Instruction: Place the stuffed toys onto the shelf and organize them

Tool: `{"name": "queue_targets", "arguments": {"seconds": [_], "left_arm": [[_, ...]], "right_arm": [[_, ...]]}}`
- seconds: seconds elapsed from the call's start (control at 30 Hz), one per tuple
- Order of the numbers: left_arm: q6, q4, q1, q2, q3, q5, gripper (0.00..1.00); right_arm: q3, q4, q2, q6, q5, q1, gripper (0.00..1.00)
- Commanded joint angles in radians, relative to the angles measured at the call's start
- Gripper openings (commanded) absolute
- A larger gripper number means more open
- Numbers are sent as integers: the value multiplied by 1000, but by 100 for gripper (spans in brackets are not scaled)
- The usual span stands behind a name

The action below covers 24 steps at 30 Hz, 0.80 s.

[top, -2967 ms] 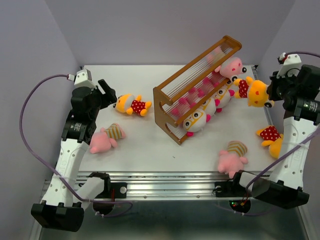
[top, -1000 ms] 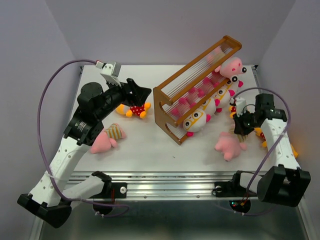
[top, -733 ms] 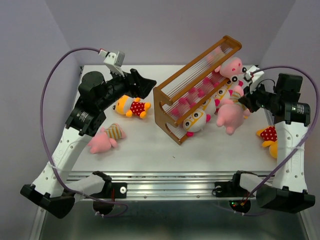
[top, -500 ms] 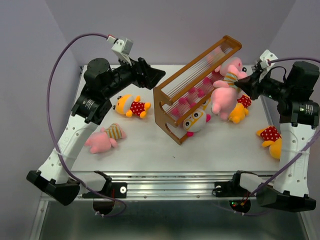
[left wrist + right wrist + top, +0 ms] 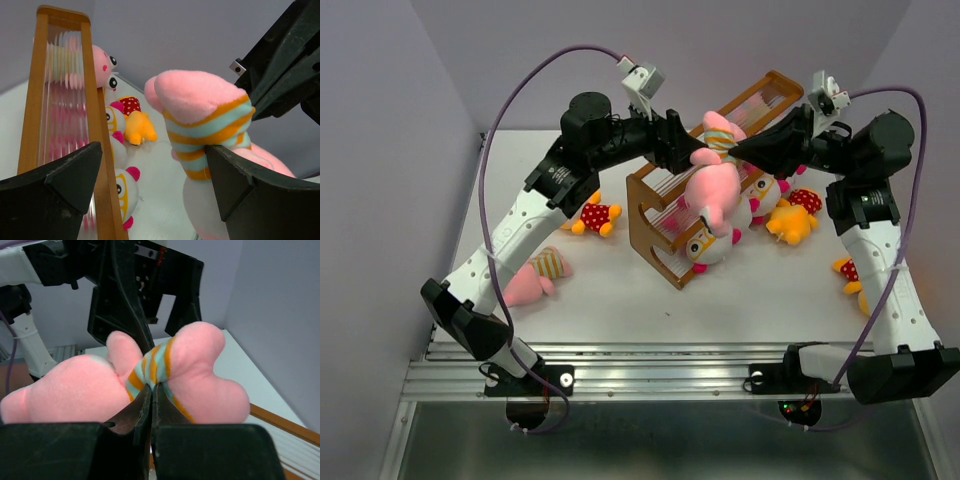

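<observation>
A pink stuffed toy [image 5: 712, 188] in a striped shirt hangs in the air over the shelf [image 5: 782, 88], an orange-brown wooden rack set slantwise. My right gripper [image 5: 735, 148] is shut on the shirt [image 5: 150, 371], pinching the cloth. My left gripper [image 5: 682, 155] stands open close to the same toy [image 5: 205, 117], and its right finger [image 5: 250, 195] touches the shirt. White-faced stuffed toys [image 5: 710, 240] with orange glasses lie in the shelf's lower tier.
On the table left of the shelf lie a yellow-orange toy [image 5: 588, 213] in red polka dots and a pink striped toy [image 5: 528, 280]. Right of it lie two more yellow-orange toys [image 5: 790, 220] [image 5: 855, 275]. The shelf's wooden post [image 5: 92, 115] stands close to my left finger.
The right gripper has lifted the pink toy off the table and carried it left above the shelf. The left arm swung up and right until its open jaws are close to the toy.
</observation>
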Motion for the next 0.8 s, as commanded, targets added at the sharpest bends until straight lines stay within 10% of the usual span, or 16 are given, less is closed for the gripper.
{"name": "queue_targets", "arguments": {"seconds": [0.0,0.77], "left_arm": [[9,51,-37,6,99,53,97],[-161,350,-38,-146,-63,104,99]], "right_arm": [[42,117,7,33,38,91,1],[85,-56,62,-111,61,181,1]]}}
